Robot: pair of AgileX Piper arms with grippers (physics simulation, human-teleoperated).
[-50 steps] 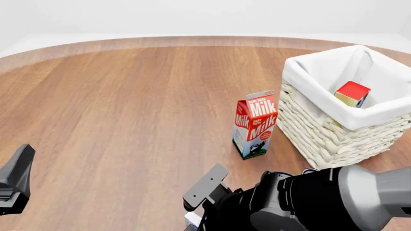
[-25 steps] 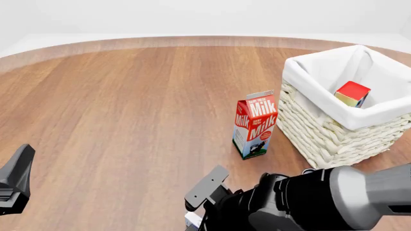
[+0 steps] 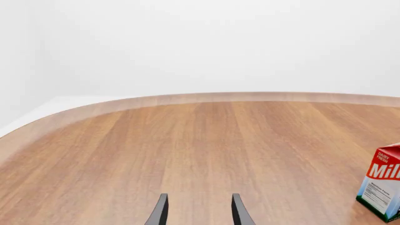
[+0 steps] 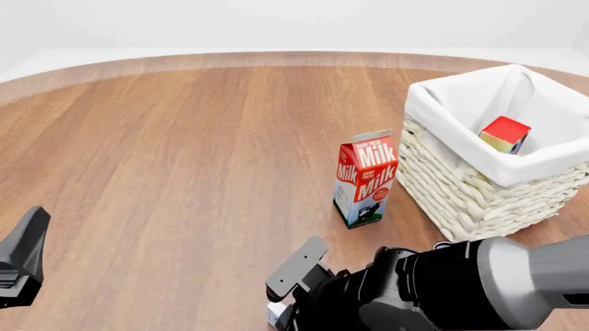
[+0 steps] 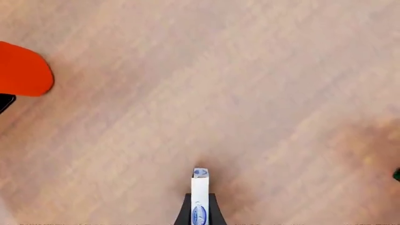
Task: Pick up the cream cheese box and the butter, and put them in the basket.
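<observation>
Right wrist view alone shows right gripper pinching cream cheese box edge-on. Front view: butter in basket. Left gripper spread, low over table.

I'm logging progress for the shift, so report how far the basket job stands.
Done: the butter already lies inside the basket. In hand: the right gripper is shut on the cream cheese box, low over the table near the front edge. Left: carry that box into the basket. The left gripper is open, holding nothing.
</observation>
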